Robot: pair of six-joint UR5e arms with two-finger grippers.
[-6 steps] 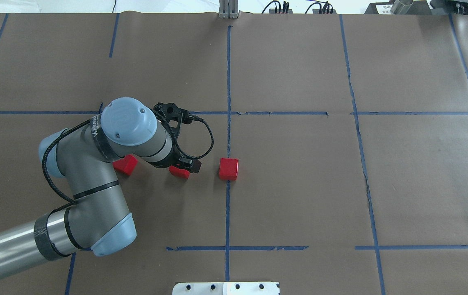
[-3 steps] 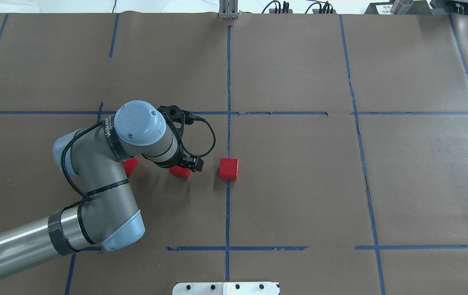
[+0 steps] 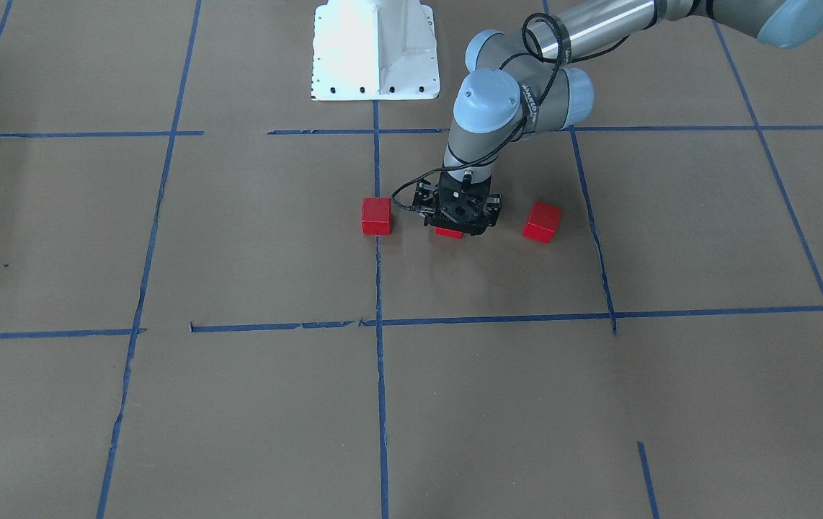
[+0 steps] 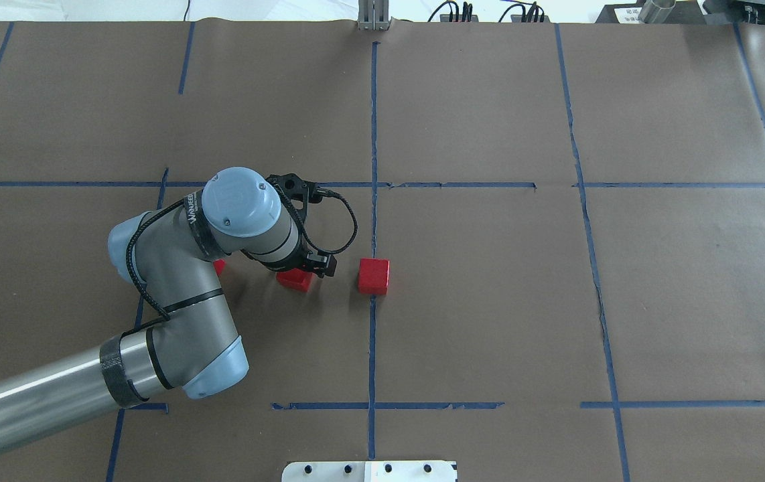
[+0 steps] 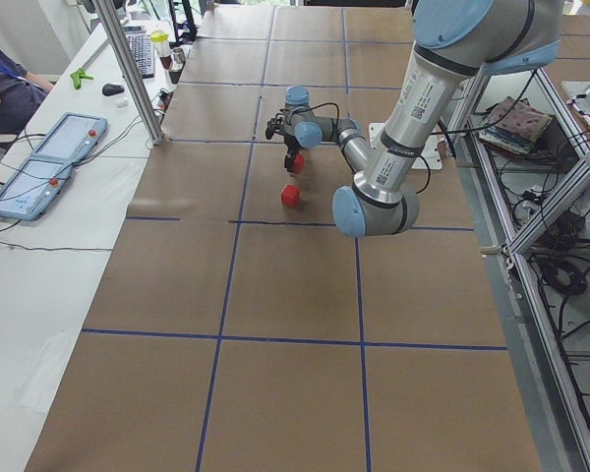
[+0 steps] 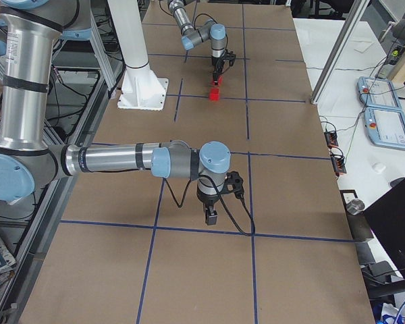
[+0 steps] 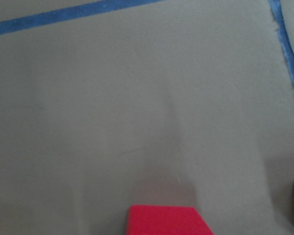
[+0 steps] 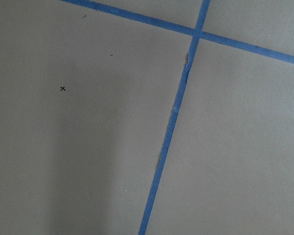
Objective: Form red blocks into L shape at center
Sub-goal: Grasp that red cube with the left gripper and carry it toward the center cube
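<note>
In the front-facing view, your left arm's black two-finger gripper sits low over the middle small bright-red matte cube; only a sliver of that cube shows, so you cannot tell whether the jaws have closed on it. The red cube to the robot's right rests on the straight blue tape line, near but apart; the third red cube lies on the opposite side; being cubes, none has a long axis to mind. Overhead, the order is the same; against a second ago the left arm has swung towards the centre line and hides most of the third cube, while no cube has shifted. From the right end, the right gripper hangs well away, so the left arm is the nearer; you cannot tell how far open it is. The left wrist view shows the middle cube's top at its bottom edge.
</note>
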